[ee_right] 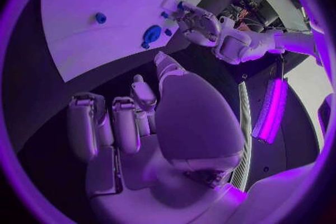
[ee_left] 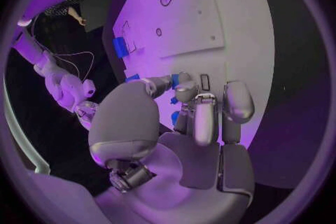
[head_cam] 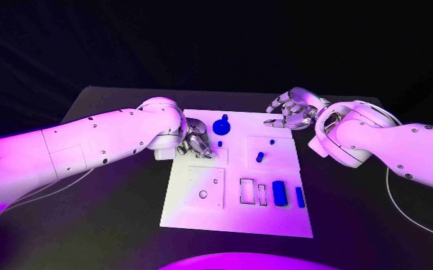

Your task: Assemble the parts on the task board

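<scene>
Pinching a small blue part (ee_left: 175, 79), left hand (head_cam: 194, 142), right hand (head_cam: 287, 114) spread, empty.

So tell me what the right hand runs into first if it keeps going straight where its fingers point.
Probably the task board: the right hand points its fingers at the board's far edge, with the blue round part next beyond it. Depth is unclear.

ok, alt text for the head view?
Left hand rests on the white task board at its left edge. Right hand hovers, fingers curled, off the far right corner. Blue parts lie scattered on the board.
</scene>
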Available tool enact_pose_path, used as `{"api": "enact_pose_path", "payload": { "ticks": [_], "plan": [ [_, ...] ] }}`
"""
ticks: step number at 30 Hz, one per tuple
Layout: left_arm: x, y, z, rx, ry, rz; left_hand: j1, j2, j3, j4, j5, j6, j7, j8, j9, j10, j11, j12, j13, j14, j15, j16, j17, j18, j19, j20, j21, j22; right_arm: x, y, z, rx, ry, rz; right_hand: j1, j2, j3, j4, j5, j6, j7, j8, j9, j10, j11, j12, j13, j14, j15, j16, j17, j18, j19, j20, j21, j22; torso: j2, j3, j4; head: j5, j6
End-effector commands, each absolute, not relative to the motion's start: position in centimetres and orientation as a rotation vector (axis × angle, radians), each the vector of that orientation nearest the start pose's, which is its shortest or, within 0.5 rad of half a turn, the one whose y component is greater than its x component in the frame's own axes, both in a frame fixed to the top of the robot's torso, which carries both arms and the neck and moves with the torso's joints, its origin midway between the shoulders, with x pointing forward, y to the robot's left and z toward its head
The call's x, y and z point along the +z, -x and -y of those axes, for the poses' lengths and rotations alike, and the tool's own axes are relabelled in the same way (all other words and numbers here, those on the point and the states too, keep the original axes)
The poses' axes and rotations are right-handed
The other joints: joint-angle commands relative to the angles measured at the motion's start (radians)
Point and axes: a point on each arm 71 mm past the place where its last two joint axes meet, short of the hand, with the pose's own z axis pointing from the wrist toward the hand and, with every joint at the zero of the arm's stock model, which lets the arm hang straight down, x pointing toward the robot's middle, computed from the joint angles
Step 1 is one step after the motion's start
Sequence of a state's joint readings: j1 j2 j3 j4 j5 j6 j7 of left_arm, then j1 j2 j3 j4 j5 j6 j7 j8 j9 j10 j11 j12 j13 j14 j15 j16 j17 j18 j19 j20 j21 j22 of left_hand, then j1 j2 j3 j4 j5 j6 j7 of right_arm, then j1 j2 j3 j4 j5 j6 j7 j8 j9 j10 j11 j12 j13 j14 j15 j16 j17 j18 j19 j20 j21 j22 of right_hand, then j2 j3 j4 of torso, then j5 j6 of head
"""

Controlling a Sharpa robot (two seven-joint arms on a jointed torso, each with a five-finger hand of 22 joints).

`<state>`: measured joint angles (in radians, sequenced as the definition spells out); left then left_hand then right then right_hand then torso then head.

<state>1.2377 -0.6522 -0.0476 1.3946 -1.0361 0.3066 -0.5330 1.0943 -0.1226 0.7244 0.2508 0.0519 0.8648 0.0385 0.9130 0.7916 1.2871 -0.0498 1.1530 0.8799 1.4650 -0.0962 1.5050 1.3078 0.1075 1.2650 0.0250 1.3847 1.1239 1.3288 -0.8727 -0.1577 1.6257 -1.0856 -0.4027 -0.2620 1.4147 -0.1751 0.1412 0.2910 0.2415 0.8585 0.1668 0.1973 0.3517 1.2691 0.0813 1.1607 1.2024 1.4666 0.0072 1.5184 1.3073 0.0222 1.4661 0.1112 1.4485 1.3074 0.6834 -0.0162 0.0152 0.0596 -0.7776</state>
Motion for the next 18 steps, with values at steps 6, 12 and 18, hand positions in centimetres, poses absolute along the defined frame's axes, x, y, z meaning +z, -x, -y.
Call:
{"api": "enact_pose_path", "payload": {
  "ticks": [6, 12, 18],
  "plan": [
    [-22.99, -49.06, -15.22, -0.43, -0.001, -2.514, -0.013, 0.017, 0.145, -0.137, 0.004, 0.035, -0.026, -0.006, 0.003, 0.006, -0.002, -0.004, 0.004, 0.074, -0.006, 0.005, 0.134, -0.014, 0.006, -0.004, 0.006, 0.002, -16.74, -47.66, 19.99, 0.688, -0.219, -1.776, -0.012, 0.0, 0.006, -0.002, 0.002, 0.005, -0.003, 0.004, -0.001, -0.001, -0.004, 0.001, -0.001, 0.077, -0.004, -0.003, 0.158, 0.007, 0.043, -0.003, -0.006, 0.204, 0.0, 0.0001, 0.0003, -0.002, -0.003],
    [-22.97, -49.18, -15.24, -0.428, 0.003, -2.512, -0.03, 0.035, 0.147, -0.133, 0.005, 0.038, -0.026, -0.009, 0.006, 0.007, -0.003, -0.005, 0.004, 0.074, -0.007, 0.006, 0.135, -0.014, 0.005, -0.004, 0.005, 0.002, -16.74, -47.64, 20.0, 0.688, -0.218, -1.777, -0.012, 0.0, 0.006, -0.002, 0.002, 0.005, -0.003, 0.004, -0.001, -0.001, -0.004, 0.001, -0.001, 0.077, -0.004, -0.003, 0.158, 0.007, 0.043, -0.003, -0.006, 0.204, 0.0, -0.0008, 0.0002, -0.003, -0.002],
    [-22.91, -49.3, -15.24, -0.428, 0.008, -2.506, -0.04, 0.044, 0.148, -0.131, 0.004, 0.039, -0.026, -0.01, 0.008, 0.006, -0.003, -0.005, 0.003, 0.074, -0.007, 0.006, 0.134, -0.014, 0.006, -0.005, 0.005, 0.002, -16.74, -47.63, 20.01, 0.687, -0.217, -1.777, -0.012, 0.0, 0.006, -0.002, 0.002, 0.005, -0.003, 0.004, -0.001, -0.001, -0.004, 0.001, -0.001, 0.077, -0.004, -0.003, 0.158, 0.007, 0.043, -0.003, -0.006, 0.204, 0.0, -0.0008, 0.0003, -0.004, -0.001]
  ]
}}
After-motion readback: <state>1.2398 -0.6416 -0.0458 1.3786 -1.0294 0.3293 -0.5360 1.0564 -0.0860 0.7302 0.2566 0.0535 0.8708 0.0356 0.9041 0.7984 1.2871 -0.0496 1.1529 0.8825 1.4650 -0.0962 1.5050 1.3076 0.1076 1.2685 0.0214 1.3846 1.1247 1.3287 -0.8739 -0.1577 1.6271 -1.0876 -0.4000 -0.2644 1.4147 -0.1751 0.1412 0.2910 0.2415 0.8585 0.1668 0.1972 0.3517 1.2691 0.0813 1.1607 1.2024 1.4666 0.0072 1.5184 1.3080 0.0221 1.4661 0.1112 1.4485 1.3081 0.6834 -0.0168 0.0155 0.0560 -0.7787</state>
